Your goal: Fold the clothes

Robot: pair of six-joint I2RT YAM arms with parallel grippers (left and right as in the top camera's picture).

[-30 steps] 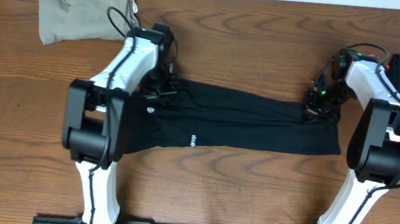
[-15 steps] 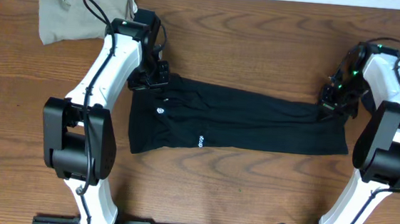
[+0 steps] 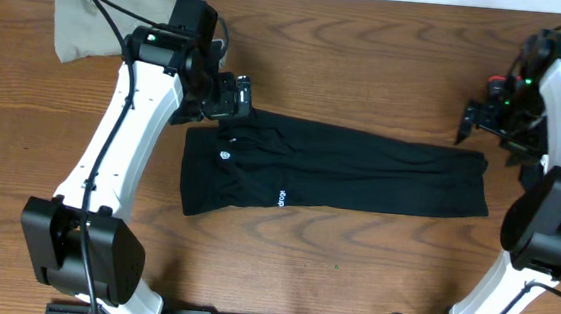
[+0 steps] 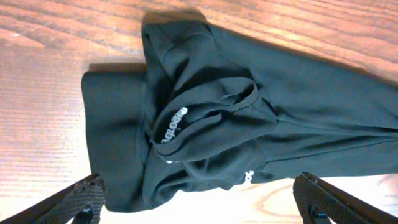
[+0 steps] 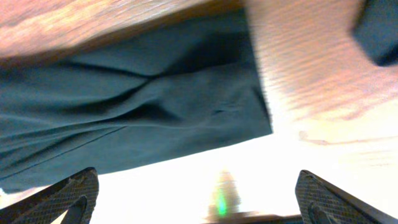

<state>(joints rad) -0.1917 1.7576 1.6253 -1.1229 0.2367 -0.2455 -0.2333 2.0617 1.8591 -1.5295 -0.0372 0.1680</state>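
Note:
A pair of black pants (image 3: 339,172) lies folded lengthwise across the middle of the table, waist to the left and hems to the right. My left gripper (image 3: 229,99) hovers just behind the waist end, open and empty. In the left wrist view the rumpled waistband (image 4: 205,112) lies ahead of the wide-spread fingers (image 4: 84,200). My right gripper (image 3: 480,123) hangs open above the table behind the hem end. Its wrist view shows the hem (image 5: 155,106) beyond the spread fingertips (image 5: 339,200), with nothing between them.
A beige garment (image 3: 101,13) lies bunched at the back left corner. Something dark (image 5: 380,31) sits near the right edge, mostly hidden behind the right arm in the overhead view. Bare wood (image 3: 332,271) shows in front of the pants.
Both grippers have opened, let go of the pants and pulled up and back. The pants have been drawn a little to the right and now lie flat.

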